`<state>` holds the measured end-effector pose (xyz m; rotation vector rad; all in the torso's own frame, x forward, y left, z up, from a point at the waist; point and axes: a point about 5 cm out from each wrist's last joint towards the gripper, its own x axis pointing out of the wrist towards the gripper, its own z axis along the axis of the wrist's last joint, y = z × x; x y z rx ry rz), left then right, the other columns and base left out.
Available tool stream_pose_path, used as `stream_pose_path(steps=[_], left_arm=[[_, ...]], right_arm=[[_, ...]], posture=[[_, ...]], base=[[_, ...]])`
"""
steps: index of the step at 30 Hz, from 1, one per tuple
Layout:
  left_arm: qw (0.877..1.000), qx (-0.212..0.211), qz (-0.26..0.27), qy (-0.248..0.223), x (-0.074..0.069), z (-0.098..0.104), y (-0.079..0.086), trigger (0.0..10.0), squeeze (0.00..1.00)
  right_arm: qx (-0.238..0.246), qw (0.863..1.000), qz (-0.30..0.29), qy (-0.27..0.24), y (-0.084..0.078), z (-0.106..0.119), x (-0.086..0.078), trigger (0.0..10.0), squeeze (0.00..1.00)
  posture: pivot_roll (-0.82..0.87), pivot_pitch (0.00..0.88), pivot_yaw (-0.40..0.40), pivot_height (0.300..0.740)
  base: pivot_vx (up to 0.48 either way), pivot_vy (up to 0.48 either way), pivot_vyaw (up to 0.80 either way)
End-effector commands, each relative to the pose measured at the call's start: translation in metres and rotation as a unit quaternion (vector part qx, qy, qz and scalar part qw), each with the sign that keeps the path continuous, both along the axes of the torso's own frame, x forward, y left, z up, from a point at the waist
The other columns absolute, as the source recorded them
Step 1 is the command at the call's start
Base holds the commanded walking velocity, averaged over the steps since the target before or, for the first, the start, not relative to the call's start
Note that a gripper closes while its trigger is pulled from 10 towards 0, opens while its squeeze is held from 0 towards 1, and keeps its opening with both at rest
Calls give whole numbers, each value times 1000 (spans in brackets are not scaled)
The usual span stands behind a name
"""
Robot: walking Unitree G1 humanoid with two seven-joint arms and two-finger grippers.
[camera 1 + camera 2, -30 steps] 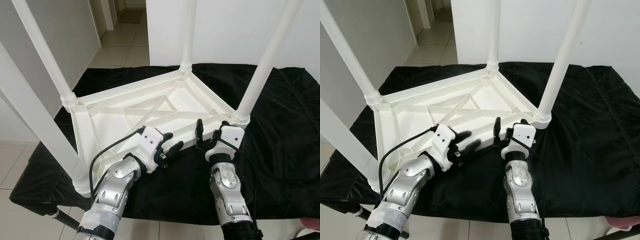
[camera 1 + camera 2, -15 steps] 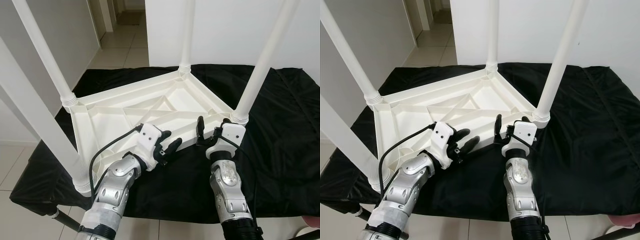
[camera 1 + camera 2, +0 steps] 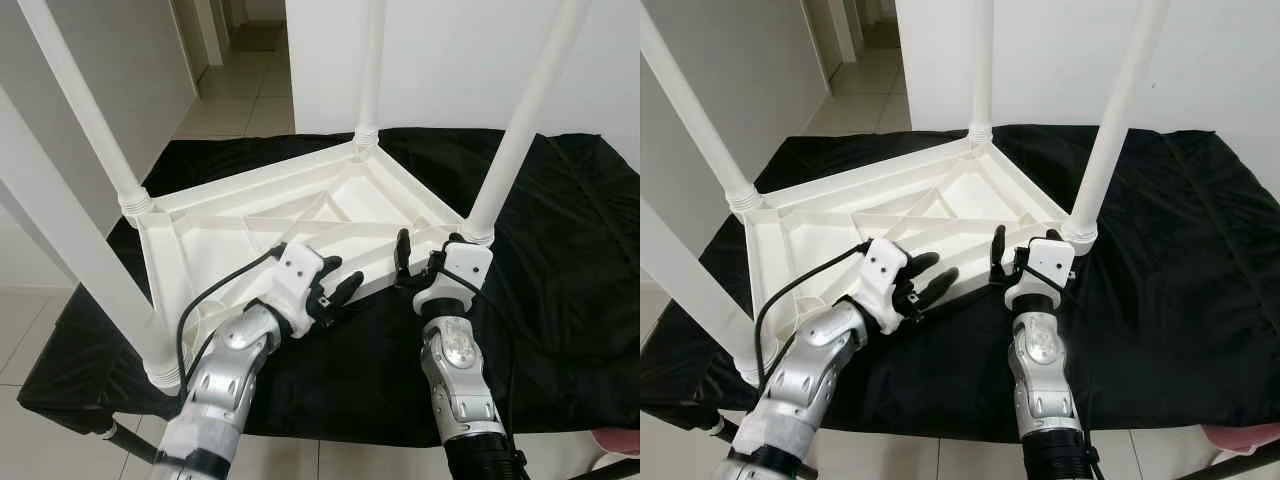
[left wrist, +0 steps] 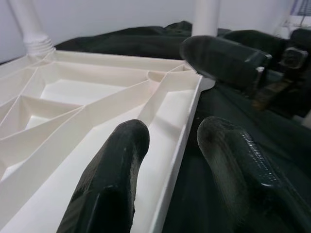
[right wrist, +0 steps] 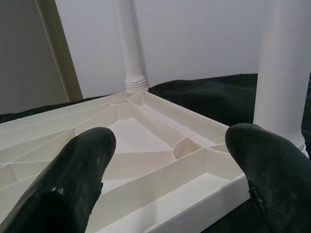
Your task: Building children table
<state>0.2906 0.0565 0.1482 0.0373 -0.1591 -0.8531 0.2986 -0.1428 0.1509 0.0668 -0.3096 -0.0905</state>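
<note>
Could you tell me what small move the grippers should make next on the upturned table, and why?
Probably close both on the near rim. The left gripper and right gripper are open with fingers astride that edge, and all four legs already stand on the table, so a firm hold seems due before turning it.

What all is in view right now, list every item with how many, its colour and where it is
Table top: one, white, upside down on the black cloth, ribbed underside facing up.
Table legs: four, white, standing upright, one at each corner of the table top.
Cloth: one, black, spread over the raised work surface under the table top.
Floor tiles: pale, beyond the cloth and running into the hallway.
Wall: white, behind the cloth.
Left end effector: one, black fingers, open, at the near edge of the table top.
Right end effector: one, black fingers, open, at the same near edge, close to the near right leg.
</note>
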Motion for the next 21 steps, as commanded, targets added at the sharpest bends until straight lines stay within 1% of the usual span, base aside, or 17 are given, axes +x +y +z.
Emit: stream_pose_path(steps=[1,3,6,10,11,14,16,17,18,20,21], left_arm=[[999,1,27,-21,-5,3,6,10000,0],[1000,10,18,-21,-10,1,10,10000,0],[999,19,23,-24,-16,0,17,10000,0],[999,24,25,-21,-19,-1,23,10000,0],[999,37,28,-25,-21,-3,27,10000,0],[998,45,33,-26,-24,-5,32,10000,0],[997,45,57,-27,-28,-6,42,10000,0],[997,45,57,-27,-28,-6,42,10000,0],[995,41,87,-29,-36,-5,54,10000,0],[995,41,87,-29,-36,-5,54,10000,0],[993,46,100,-30,-44,-4,61,10000,0]], right_arm=[[-3,1000,8,8,1,-2,0,10000,0],[-7,1000,14,7,2,-2,1,10000,0],[-8,1000,15,6,2,0,4,10000,0],[-7,1000,15,6,2,1,6,10000,0],[-6,1000,16,5,3,2,7,10000,0],[-5,1000,16,4,4,2,8,10000,0],[2,1000,14,6,5,2,10,10000,0],[2,1000,14,6,5,2,10,10000,0],[5,1000,16,6,8,1,10,10000,0],[5,1000,16,6,8,1,10,10000,0],[5,1000,17,6,8,1,11,10000,0]], posture=[[-98,40,89,740],[-94,43,86,740],[-82,43,76,740],[-76,40,77,740],[-66,44,78,740],[-60,46,78,740],[-49,50,75,740],[-49,50,75,740],[-48,52,77,740],[-48,52,77,740],[-34,59,78,740]], base=[[0,0,0],[0,0,0],[0,0,0],[0,0,0],[0,0,0],[0,0,0],[0,0,0],[0,0,0],[0,0,0],[0,0,0],[0,0,0]])
